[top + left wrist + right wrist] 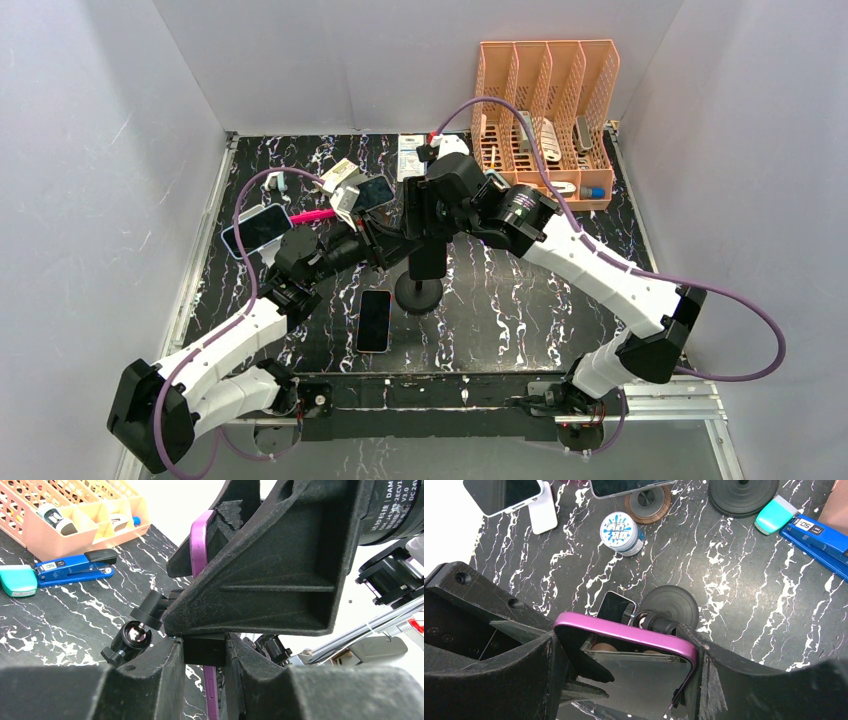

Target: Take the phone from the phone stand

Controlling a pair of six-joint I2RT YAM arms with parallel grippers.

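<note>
The phone has a purple rim and a dark screen. My right gripper is shut on it, one finger against each long edge. Behind it show the black phone stand's ball joint and round base. In the left wrist view my left gripper is shut on a black block of the phone stand, just below the right gripper's finger. The phone's purple edge runs past that block. From above, both grippers meet over the stand's base.
A black phone lies flat near the stand. Two more phones sit on stands at the left and back. An orange organizer stands at the back right. Beside it lie a blue stapler and a teal case; a small tin stands away from them, nearer the phones on the left.
</note>
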